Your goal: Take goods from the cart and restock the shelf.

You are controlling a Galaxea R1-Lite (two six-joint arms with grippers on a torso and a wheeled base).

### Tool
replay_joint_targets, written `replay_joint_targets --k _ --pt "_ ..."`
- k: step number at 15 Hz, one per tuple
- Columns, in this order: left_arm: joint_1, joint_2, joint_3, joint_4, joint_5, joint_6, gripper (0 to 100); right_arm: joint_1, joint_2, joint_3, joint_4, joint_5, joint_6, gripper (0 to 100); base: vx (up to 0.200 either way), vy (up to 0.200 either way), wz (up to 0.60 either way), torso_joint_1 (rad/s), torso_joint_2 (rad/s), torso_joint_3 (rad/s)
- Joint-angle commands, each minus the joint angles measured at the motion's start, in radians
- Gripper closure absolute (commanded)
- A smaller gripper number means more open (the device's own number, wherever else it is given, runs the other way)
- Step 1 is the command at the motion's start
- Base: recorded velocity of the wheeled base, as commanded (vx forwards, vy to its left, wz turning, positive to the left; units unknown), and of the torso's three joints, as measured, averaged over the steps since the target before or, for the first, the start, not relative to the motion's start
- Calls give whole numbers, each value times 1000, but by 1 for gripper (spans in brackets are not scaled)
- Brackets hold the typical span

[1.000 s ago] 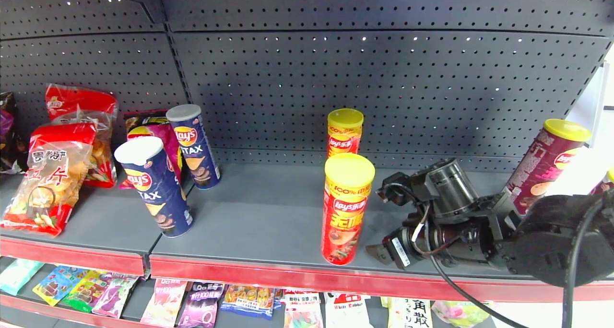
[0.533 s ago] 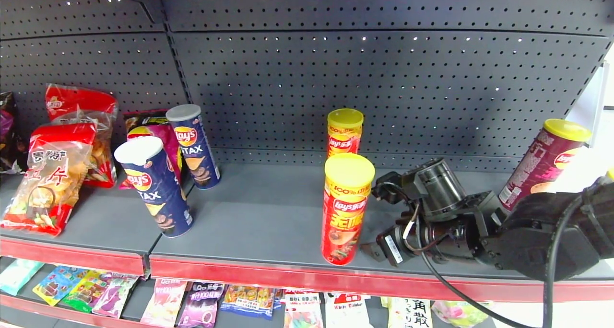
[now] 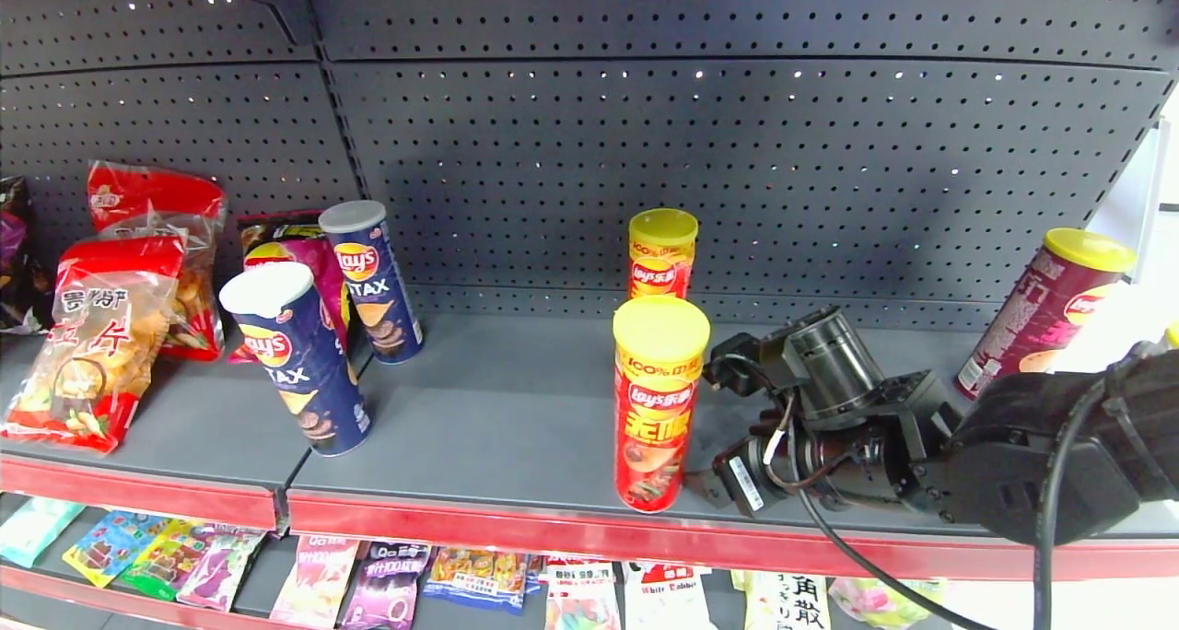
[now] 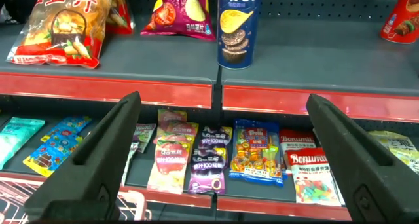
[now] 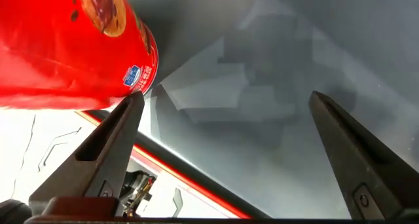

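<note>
My left pincer [image 4: 224, 98] hangs released, its two black fingers spread wide, in front of the red front lip of the grey metal shelf [image 3: 516, 400]. It faces a lower tier of small colourful snack packets [image 4: 216, 158]. At the left edge of the head view sits a clear plastic snack bag with a red top [image 3: 92, 335], with a second red-topped bag [image 3: 157, 206] behind it. Next comes a dark blue cardboard tube with a white lid [image 3: 295, 358], standing near the shelf's front. Behind it is a matching blue tube with a grey lid [image 3: 371, 280], beside a purple crisp bag [image 3: 299, 248]. At frame centre the red cardboard crisp tube with a yellow lid [image 3: 656, 404] stands upright close to the front lip. A second red tube [image 3: 661, 254] stands behind it by the perforated back panel [image 3: 737, 151]. Right of centre, my right pincer [image 5: 226, 103] lies low over the shelf board, released, with its fingers wide apart. One finger [image 5: 108, 145] is just beside the front tube's base, and I cannot tell whether it touches. A maroon tube with a yellow lid [image 3: 1045, 312] shows tilted at the far right, toward the shelf's back.
</note>
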Motion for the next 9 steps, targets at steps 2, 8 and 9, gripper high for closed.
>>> replay_joint_targets --k 2,8,9 --pt "0 0 0 0 0 0 0 7 -2 0 0 0 0 0 0 0 0 0 0 0" --pt "0 0 0 0 0 0 0 10 -8 12 1 0 2 0 0 0 0 0 0 0" --pt "0 0 0 0 0 0 0 16 -8 15 1 0 2 0 0 0 0 0 0 0"
